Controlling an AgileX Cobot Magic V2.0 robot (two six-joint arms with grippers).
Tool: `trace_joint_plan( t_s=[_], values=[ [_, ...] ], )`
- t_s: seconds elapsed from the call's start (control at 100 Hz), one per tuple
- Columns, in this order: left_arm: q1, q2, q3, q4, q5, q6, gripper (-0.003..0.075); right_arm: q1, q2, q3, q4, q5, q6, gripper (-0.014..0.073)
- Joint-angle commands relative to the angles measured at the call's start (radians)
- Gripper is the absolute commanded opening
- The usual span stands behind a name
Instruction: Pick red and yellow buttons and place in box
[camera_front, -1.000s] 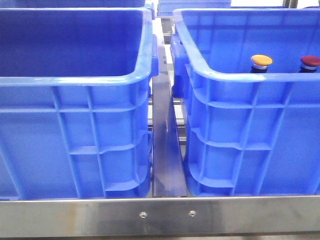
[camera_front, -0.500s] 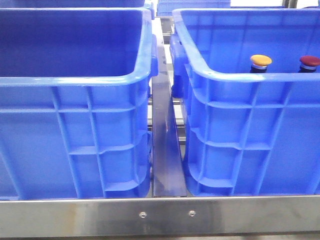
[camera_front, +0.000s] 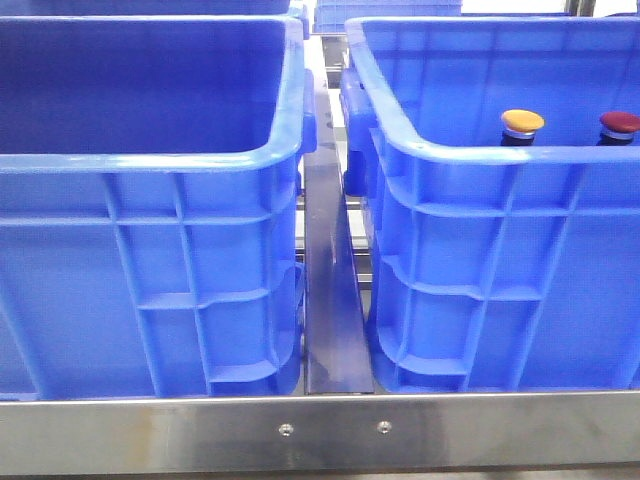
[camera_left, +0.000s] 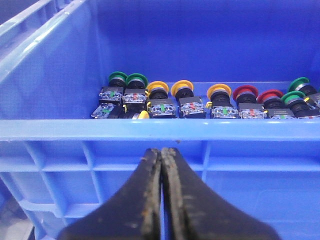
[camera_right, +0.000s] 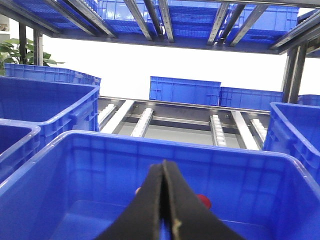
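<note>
**A:** How far along?

**B:** Hard to call. Looks either barely begun or paused between picks. From the front: yellow button (camera_front: 522, 122) and red button (camera_front: 619, 122) upright, side by side but apart, inside the right-hand crate (camera_front: 480, 150), caps just above its near rim. Nothing visible in the left-hand crate (camera_front: 150, 160), though with only the upper inside walls in sight.

**A:** Anything carried?

**B:** No. Left gripper (camera_left: 161, 152) with jaws pressed flat together on nothing. Right gripper (camera_right: 163, 167) the same, closed tight and empty. So no pick under way, and no telling the box from the source.

**A:** And beyond the front camera's reach?

**B:** Plenty. Shows neither arm at all. From the left wrist only: a row of buttons (camera_left: 190, 100) lying on the floor of a blue crate (camera_left: 150, 129) — green, yellow and red caps among them — with the closed jaws outside its near wall, below the rim. Cannot match it to either front crate. From the right wrist: a look over another crate rim (camera_right: 175, 145), with what seems the red button (camera_right: 202, 200) peeking past the closed jaws, mostly hidden. Also racking and more crates farther back, barely seen from the front.

**A:** Left to do?

**B:** Judging from this, nearly everything — opening the jaws, reaching over a rim, gripping one red and one yellow, carrying both across.
</note>
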Motion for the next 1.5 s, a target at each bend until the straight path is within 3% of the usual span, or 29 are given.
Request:
trace_joint_plan(
  t_s=[0.0,0.66,0.78,0.86,0.91,0.94,0.95,1.04,1.05,1.06,1.16,1.25,1.49],
  values=[
    [0.001,-0.030,0.020,-0.011,-0.073,0.000,-0.0020,0.001,0.008,-0.026,0.011,0.008,-0.003,-0.0094],
    [0.001,-0.030,0.020,-0.011,-0.073,0.000,-0.0020,-0.004,0.008,-0.026,0.010,-0.049,-0.003,-0.0094],
    [0.001,-0.030,0.020,-0.011,-0.073,0.000,-0.0020,-0.004,0.008,-0.026,-0.105,-0.052,0.024,-0.0094],
    [0.001,-0.030,0.020,-0.011,-0.073,0.000,-0.0020,-0.004,0.008,-0.026,-0.334,-0.035,0.213,-0.0094],
    [0.001,-0.030,0.020,-0.011,-0.073,0.000,-0.0020,-0.004,0.008,-0.026,-0.530,-0.033,0.419,-0.0094],
    [0.001,-0.030,0.020,-0.011,-0.073,0.000,-0.0020,-0.004,0.008,-0.026,-0.692,-0.038,0.554,-0.0094],
    [0.001,-0.030,0.020,-0.011,-0.073,0.000,-0.0020,-0.004,0.008,-0.026,-0.761,-0.040,0.659,-0.0094],
    [0.001,-0.030,0.020,-0.011,-0.073,0.000,-0.0020,-0.004,0.008,-0.026,-1.198,-0.052,1.076,-0.0094],
    [0.001,-0.030,0.020,-0.011,-0.073,0.000,-0.0020,-0.004,0.008,-0.026,-1.198,-0.052,1.108,-0.0094],
    [0.001,-0.030,0.020,-0.011,-0.073,0.000,-0.0020,-0.004,0.008,-0.026,-1.286,-0.052,1.169,-0.0094],
    [0.001,-0.030,0.020,-0.011,-0.073,0.000,-0.0020,-0.018,0.008,-0.025,-1.597,-0.028,1.515,-0.0094],
    [0.001,-0.030,0.020,-0.011,-0.073,0.000,-0.0020,-0.062,0.008,0.004,-1.684,-0.025,1.632,-0.0094],
    [0.001,-0.030,0.020,-0.011,-0.073,0.000,-0.0020,-0.167,-0.100,0.228,-1.682,-0.231,1.640,-0.0094]
  ],
)
